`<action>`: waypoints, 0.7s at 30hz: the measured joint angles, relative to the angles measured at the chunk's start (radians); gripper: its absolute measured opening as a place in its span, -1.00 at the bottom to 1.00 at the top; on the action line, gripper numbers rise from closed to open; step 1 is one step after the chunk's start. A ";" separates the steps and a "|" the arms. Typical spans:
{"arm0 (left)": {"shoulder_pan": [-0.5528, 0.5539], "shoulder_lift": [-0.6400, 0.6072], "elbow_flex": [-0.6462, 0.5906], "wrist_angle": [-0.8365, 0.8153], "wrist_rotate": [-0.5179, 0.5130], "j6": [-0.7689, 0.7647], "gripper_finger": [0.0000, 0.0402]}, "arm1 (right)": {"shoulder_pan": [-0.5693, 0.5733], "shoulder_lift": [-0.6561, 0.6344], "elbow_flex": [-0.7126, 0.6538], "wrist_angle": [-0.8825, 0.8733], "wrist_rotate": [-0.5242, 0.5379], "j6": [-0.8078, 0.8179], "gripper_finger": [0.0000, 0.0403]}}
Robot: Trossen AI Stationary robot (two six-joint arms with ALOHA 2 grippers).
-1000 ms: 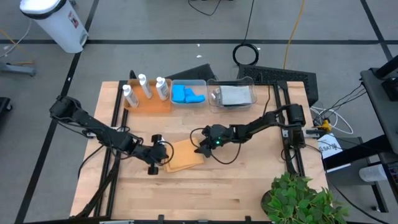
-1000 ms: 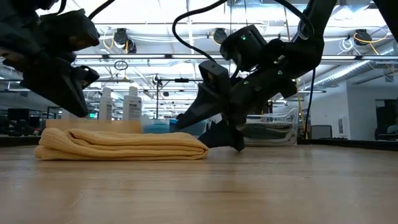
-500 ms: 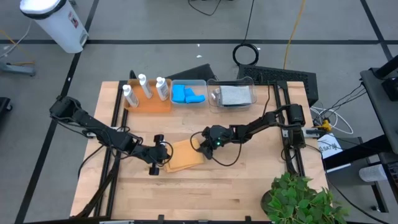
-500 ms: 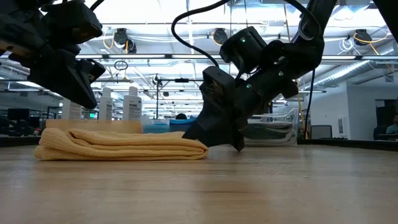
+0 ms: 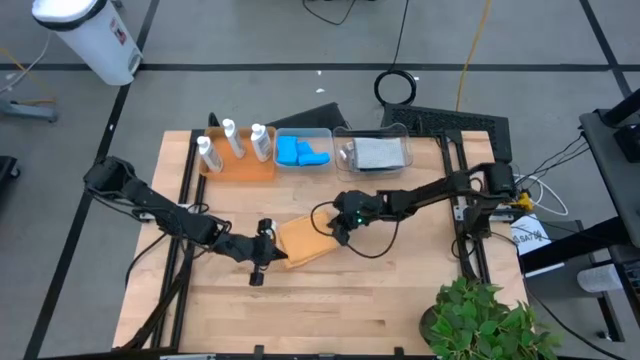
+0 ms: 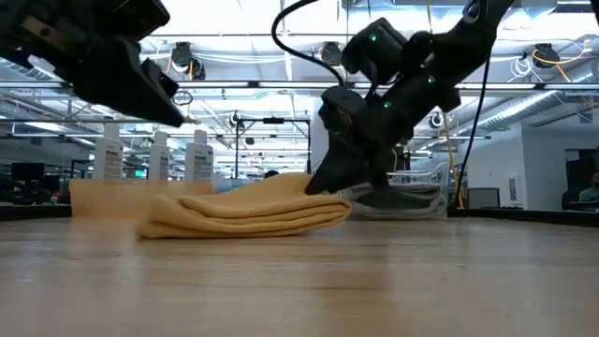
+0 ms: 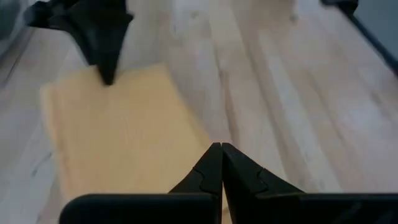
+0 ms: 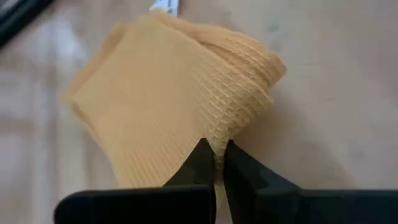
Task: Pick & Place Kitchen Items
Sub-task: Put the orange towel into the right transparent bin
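On our left, our left hand [image 5: 268, 250] sits just beside the near-left edge of the folded orange cloth [image 5: 306, 241], its fingers [image 7: 214, 168] pressed together with nothing between them; in the left wrist view they point over the cloth's edge, but we cannot tell whether they touch it. The cloth lies on the wooden bench [image 5: 340, 300] around the middle, and in the low view its right end is raised off the bench while the left end rests on the wood. Behind the cloth, toward the far left, three white capped bottles [image 5: 232, 140] stand on an orange tray [image 5: 240, 168]. Directly behind the cloth, a clear bin [image 5: 303, 150] holds blue sponges [image 5: 299, 153]. At the cloth's right corner, our right hand [image 5: 340, 230] is closed on the fabric, pinching a bunched fold between its fingers [image 8: 202, 163], as the right wrist view shows. Behind the cloth to the right, a second clear bin [image 5: 373, 155] holds a grey cloth [image 5: 378, 153]. Near the bench's near-right corner, well apart from the orange cloth, stands a green plant [image 5: 482, 320].
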 joint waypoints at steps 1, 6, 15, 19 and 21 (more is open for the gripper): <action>0.001 0.014 0.000 0.027 0.001 0.005 -0.93 | 0.004 -0.012 0.000 -0.015 0.027 0.001 -0.98; 0.029 0.118 0.000 0.121 0.002 -0.021 -0.94 | 0.020 -0.050 0.001 0.007 0.092 -0.004 -0.92; 0.163 0.336 0.001 0.185 0.024 -0.093 -0.89 | 0.020 -0.048 0.001 -0.018 0.182 -0.053 -0.66; 0.209 0.392 0.003 0.207 0.088 -0.122 -0.93 | 0.015 -0.077 0.000 -0.083 0.196 -0.038 -0.47; 0.223 0.407 0.005 0.215 0.105 -0.124 -0.97 | 0.013 -0.083 0.002 -0.124 0.196 0.018 -0.36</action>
